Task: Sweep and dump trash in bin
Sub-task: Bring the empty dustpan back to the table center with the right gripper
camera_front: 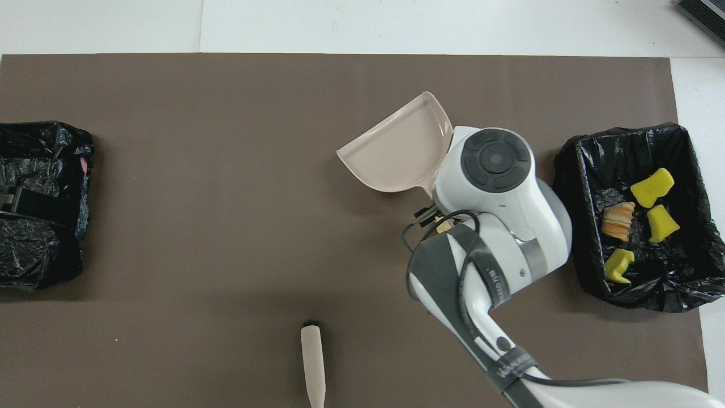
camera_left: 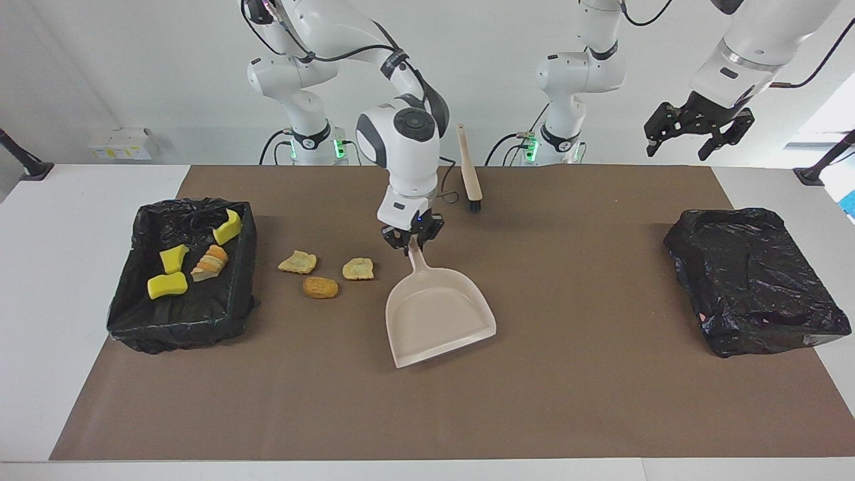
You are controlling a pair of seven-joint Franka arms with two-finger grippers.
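Trash: four scraps point(camera_left: 200, 260) inside bin point(camera_left: 133, 314) at the tabletop's right-arm end; three tan pieces point(camera_left: 320, 287) beside it. Light, crumbly; sweep, don't pinch. Right gripper point(camera_left: 409, 242): jaws clamped on dustpan point(camera_left: 437, 314) handle. Left gripper point(camera_left: 698, 130): raised, jaws spread, empty, waiting.

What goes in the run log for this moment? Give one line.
right hand: shut on dustpan handle | left hand: open, waiting | bin: four scraps | mat: three scraps left
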